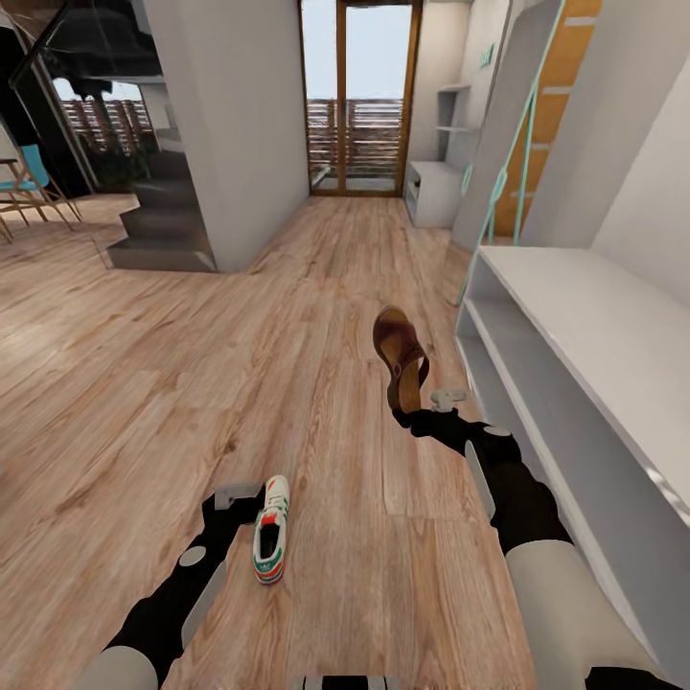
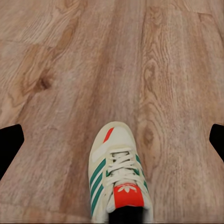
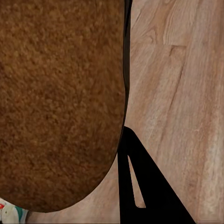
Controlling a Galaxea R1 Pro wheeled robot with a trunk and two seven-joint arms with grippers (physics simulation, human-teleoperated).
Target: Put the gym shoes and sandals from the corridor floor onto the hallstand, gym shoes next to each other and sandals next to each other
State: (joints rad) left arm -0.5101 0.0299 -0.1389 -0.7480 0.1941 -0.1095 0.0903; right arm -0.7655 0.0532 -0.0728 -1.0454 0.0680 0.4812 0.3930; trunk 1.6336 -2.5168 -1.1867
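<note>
Right gripper (image 1: 414,410) grips one sandal (image 1: 399,353) above the corridor floor (image 1: 192,383), beside the hallstand (image 1: 575,326). Left gripper (image 1: 251,513) is empty, above one gym shoe (image 2: 119,179) on the floor; its red tongue bears a white trefoil logo, lettering unreadable.

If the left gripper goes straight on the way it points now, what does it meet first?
Probably the corridor floor: the left gripper holds nothing, and past the gym shoe's toe lies bare wood. Depth is unclear.
</note>
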